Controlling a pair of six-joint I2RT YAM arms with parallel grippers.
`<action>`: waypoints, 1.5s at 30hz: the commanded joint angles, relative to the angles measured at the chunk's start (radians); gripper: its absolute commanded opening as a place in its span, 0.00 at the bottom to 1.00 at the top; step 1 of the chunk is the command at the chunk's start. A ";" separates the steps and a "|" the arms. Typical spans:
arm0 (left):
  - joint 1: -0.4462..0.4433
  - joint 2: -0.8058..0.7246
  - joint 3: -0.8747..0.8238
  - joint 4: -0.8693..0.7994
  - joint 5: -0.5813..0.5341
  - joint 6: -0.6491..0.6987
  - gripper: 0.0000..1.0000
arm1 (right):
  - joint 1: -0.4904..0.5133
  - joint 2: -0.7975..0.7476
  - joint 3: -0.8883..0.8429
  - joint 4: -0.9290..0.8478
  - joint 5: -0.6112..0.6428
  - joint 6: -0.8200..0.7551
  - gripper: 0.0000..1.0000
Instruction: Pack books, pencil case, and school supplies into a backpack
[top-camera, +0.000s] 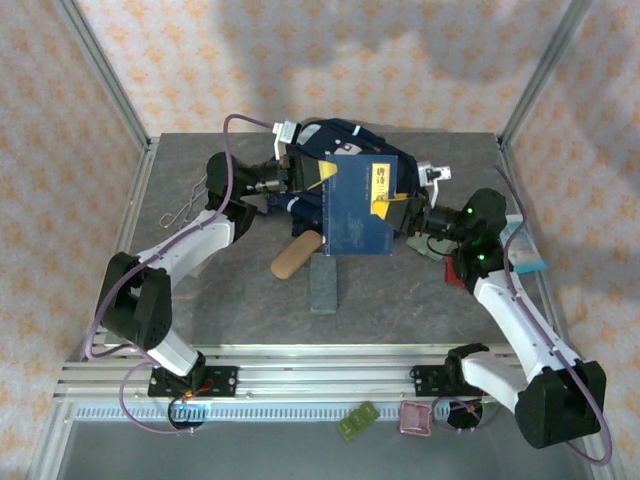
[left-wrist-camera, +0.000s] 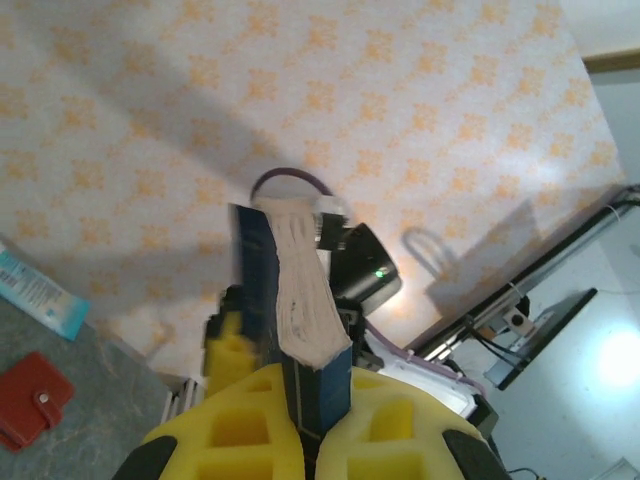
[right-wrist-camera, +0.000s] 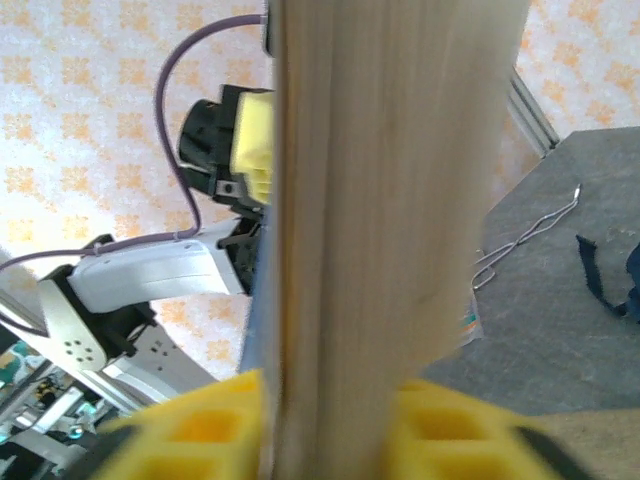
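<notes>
A dark blue book with a yellow label hangs upright over the navy backpack at the back of the table. My left gripper is shut on its left edge; the yellow pads pinch the cover. My right gripper is shut on its right edge, pads either side of the pale pages. A tan oblong case and a grey-blue flat case lie in front of the book. I cannot tell which of them is the pencil case.
A red wallet and a pale blue-and-white packet lie by the right arm. A thin bent wire lies at the left. Frame posts stand at the table's back corners. Small green and pink pieces sit below the front rail.
</notes>
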 joint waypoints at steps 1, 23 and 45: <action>0.010 -0.037 0.055 -0.274 -0.055 0.244 0.04 | 0.005 -0.040 0.012 0.001 -0.012 -0.014 0.00; -0.273 0.451 0.654 -1.362 -1.154 0.986 0.66 | -0.268 -0.222 0.050 -0.602 0.964 -0.085 0.00; -0.393 0.990 1.275 -1.574 -1.377 1.092 0.79 | -0.270 -0.222 -0.051 -0.632 1.095 -0.055 0.00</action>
